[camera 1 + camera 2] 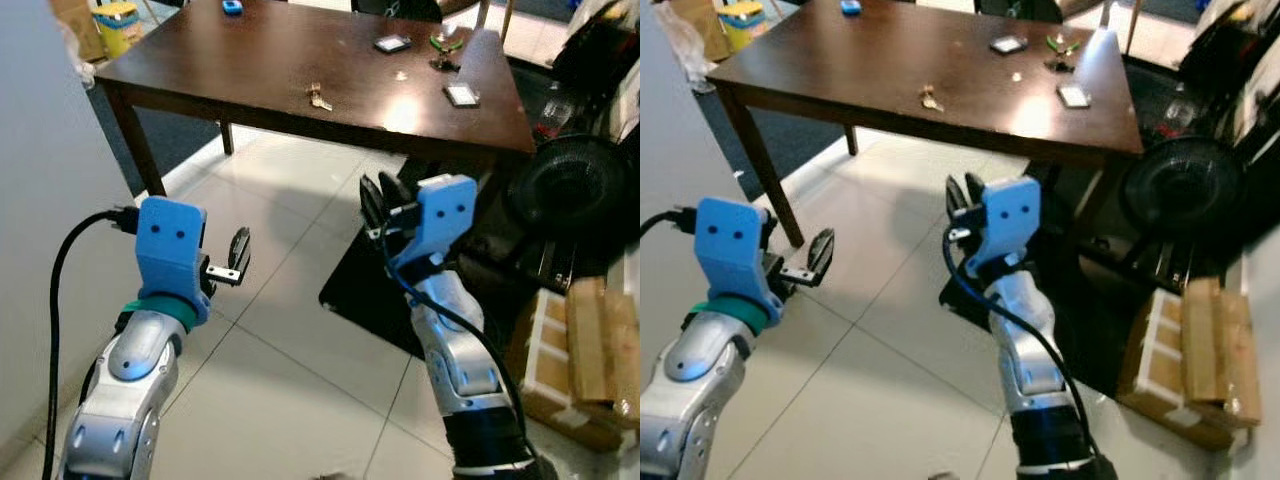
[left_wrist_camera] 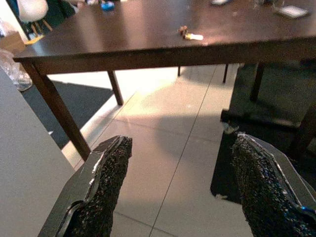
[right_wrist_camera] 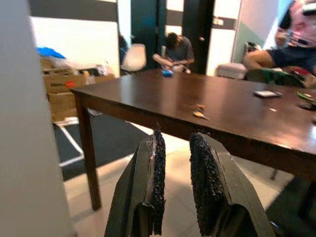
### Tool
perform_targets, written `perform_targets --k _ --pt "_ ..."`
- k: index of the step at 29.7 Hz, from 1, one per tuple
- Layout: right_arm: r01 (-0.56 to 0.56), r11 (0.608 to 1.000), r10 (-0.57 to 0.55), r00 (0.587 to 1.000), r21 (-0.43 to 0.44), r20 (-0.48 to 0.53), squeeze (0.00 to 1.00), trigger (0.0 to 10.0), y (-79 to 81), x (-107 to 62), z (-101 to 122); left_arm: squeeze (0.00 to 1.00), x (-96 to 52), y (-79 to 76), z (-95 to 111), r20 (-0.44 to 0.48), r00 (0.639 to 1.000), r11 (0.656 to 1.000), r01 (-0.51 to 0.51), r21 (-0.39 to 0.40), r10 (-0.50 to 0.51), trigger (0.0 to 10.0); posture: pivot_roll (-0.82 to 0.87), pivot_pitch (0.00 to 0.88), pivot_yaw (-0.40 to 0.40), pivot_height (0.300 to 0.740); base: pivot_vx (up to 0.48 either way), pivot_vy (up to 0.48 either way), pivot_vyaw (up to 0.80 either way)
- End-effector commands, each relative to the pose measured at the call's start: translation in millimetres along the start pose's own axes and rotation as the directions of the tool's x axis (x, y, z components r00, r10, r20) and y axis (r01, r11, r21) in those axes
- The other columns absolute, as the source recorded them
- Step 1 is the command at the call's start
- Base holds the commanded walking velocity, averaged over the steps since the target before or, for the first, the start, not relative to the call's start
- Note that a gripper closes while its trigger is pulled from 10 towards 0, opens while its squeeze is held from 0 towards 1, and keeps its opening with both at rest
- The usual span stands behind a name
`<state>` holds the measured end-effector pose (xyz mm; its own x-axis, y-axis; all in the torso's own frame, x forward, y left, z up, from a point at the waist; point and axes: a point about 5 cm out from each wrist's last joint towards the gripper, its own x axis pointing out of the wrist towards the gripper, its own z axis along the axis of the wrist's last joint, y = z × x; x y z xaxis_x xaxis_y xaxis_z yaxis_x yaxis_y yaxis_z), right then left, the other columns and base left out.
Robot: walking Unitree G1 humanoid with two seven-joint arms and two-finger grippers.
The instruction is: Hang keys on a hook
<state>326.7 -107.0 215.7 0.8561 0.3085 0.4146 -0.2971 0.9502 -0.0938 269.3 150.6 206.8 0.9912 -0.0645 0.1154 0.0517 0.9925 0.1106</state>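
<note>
Left eye view | keys (image 1: 319, 97) on worktop (image 1: 250, 60), unreached | left gripper (image 1: 236, 258) spread wide, right gripper (image 1: 380, 196) narrowly parted, both empty | next we approach, grasp keys

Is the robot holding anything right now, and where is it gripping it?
Nothing. The left gripper and right gripper are empty; the keys lie on the table.

Floor (image 1: 290, 350): pale glossy tiles, dark grout lines, light glare near the table legs. Dark wooden tabletop (image 1: 300, 60) on four dark legs, sheen from overhead light on its near right part. Grey wall panel (image 1: 40, 220) on the left side. Dark mat (image 1: 365, 290) on the floor under the table's right end. Black fan (image 1: 575, 185) to the right; cardboard boxes (image 1: 580, 360) beside it. Far side: white chair (image 3: 133, 57), more cartons (image 3: 61, 84), two seated persons (image 3: 177, 49), dark doorway.
</note>
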Motion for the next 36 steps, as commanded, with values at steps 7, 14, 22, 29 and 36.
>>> perform_targets --k 7,14,22,29,36 --pt "0.011 1.000 -0.010 1.000 0.008 -0.006 0.00 10.0 -1.6 -1.3 -1.2 0.00 0.0 0.0 0.4 0.003 1.000 1.000 -0.002 0.010 0.002 10.0 -0.03 0.081 0.066 0.740 0.000 0.000 -0.80" --pt "0.014 1.000 -0.014 1.000 0.008 -0.008 0.00 10.0 -1.9 -1.5 -1.7 0.00 0.3 -0.8 0.2 0.012 1.000 1.000 -0.001 0.013 0.001 10.0 -0.03 0.083 0.067 0.740 0.000 0.000 -0.80" --pt "0.011 1.000 -0.011 1.000 -0.001 -0.006 0.00 10.0 -0.8 -1.8 -1.9 0.00 0.5 -1.7 -1.3 0.015 1.000 1.000 0.000 0.022 0.000 10.0 -0.03 0.083 0.068 0.740 0.375 0.000 -0.30" --pt "0.006 1.000 -0.006 1.000 -0.002 -0.007 0.00 10.0 0.3 -2.3 -2.5 0.00 0.3 -1.8 -2.0 0.014 1.000 1.000 -0.001 0.026 0.001 10.0 -0.03 0.083 0.068 0.740 0.469 0.000 0.00" --pt "-0.014 1.000 0.014 1.000 0.012 -0.005 0.00 10.0 4.0 -2.2 -2.7 0.00 0.4 -1.1 -3.9 0.008 1.000 0.999 -0.007 0.032 0.006 10.0 -0.03 0.087 0.069 0.740 0.469 0.000 0.00"
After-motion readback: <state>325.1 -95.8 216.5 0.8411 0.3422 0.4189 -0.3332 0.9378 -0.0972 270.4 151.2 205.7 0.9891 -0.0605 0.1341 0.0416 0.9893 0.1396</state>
